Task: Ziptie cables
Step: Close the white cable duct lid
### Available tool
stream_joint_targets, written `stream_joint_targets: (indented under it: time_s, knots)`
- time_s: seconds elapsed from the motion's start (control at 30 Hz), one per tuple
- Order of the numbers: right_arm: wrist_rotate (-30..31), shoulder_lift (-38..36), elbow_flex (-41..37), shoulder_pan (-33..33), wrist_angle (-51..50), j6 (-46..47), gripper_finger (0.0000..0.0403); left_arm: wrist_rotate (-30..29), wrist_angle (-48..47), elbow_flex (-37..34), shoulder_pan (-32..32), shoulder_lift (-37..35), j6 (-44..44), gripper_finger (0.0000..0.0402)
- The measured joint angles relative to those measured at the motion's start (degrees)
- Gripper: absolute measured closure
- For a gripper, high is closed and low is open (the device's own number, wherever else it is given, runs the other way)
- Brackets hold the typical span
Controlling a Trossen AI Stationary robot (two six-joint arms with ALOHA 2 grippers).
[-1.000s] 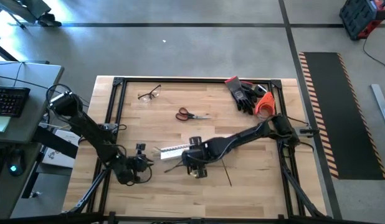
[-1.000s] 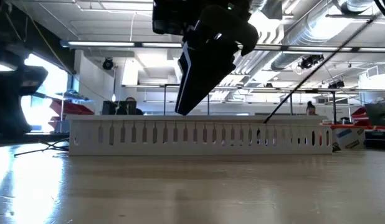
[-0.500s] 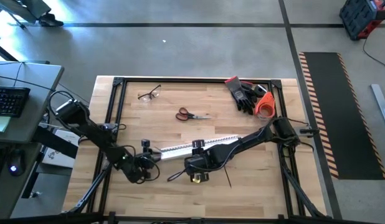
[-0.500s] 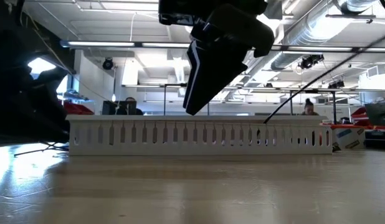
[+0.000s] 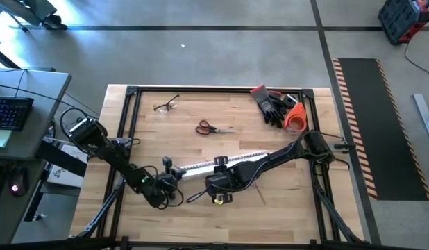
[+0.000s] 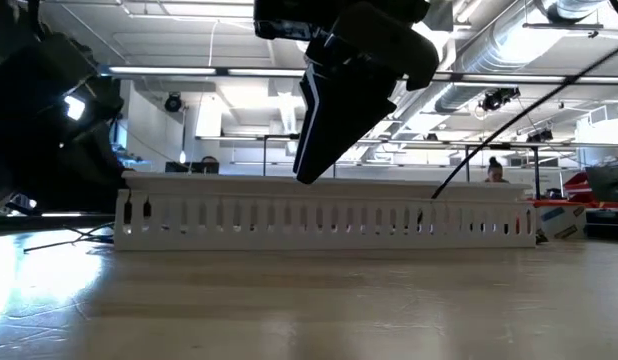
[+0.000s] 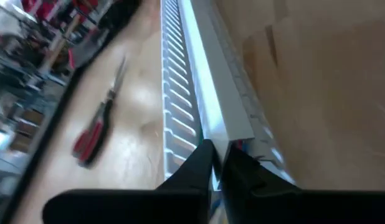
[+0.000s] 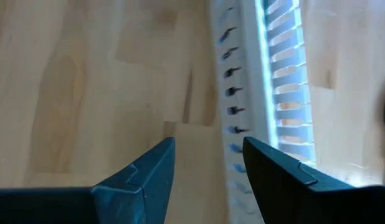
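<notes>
A white slotted duct [image 5: 228, 162] lies across the table's middle, with a flat white cover strip [image 6: 329, 181] along its top. My left gripper [image 5: 171, 173] [image 7: 216, 160] is at the duct's left end, shut on the strip's end. My right gripper [image 5: 218, 197] [image 8: 208, 146] hangs open just near of the duct's middle, pointing down, with nothing between its fingers. The cables show only as bits of colour [image 7: 245, 147] inside the duct. A thin black strip, the ziptie [image 6: 509, 135], rises slanting from the duct's right part. My left gripper pinches the left end of the cover strip [image 7: 226, 134] between its two fingers. The fingers come from the table's left, slanting slightly down, and lie along the strip. The strip rests along the duct's top, with its left end [image 6: 134, 178] a little raised.
Red-handled scissors [image 5: 213, 128] [image 7: 96, 127] lie beyond the duct, glasses [image 5: 166, 104] at the far left, dark gloves [image 5: 272, 105] and an orange roll [image 5: 295, 118] at the far right. Black frame rails [image 5: 128, 125] run along the table's edges. Bare wood lies near of the duct.
My left gripper has gone toward the table's right and slightly toward the far side, turning, up to the duct's left end, and now has the cover strip's end. The strip now shows above the duct's top. The duct has slid slightly right. My right gripper shifted slightly toward the near edge.
</notes>
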Motion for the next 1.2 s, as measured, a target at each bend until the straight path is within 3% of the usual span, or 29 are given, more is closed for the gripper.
stream_joint_targets:
  time_s: [0.27,0.47,0.57,0.7,0.8,0.87,1.0,1.2]
  knots:
    - [6.2,-2.4,0.0,2.5,-1.3,-4.5,0.0226,-9.1,-7.0,6.8,-2.6,-0.4,15.2,0.0401]
    - [5.4,-9.1,-1.7,2.1,0.3,-7.4,0.0226,-15.0,-11.3,11.2,-5.3,-0.4,26.8,0.0401]
    - [-0.4,-14.5,-10.4,1.0,12.3,-9.3,0.0226,-17.6,-11.5,12.5,-7.2,-0.4,32.5,0.0401]
    - [-5.3,-21.3,-27.7,-2.1,40.0,-9.2,0.0226,-18.0,-11.3,13.6,-9.5,-0.4,35.3,0.0401]
    - [-6.9,-22.5,-37.7,-4.8,60.9,-7.2,0.0226,-18.0,-11.2,13.7,-10.9,-0.4,35.4,0.0401]
    - [-10.9,-22.3,-41.3,-6.7,68.3,-5.9,0.0225,-17.9,-11.3,13.7,-11.3,-0.3,35.4,0.0401]
    - [-19.5,-22.4,-42.3,-10.5,68.2,-2.7,0.0207,-17.9,-11.3,13.7,-11.2,-0.3,34.8,0.0401]
    - [-29.2,-21.9,-40.4,-13.0,62.2,-3.9,0.0119,-16.3,-11.3,13.7,-10.6,-0.3,32.3,0.0401]
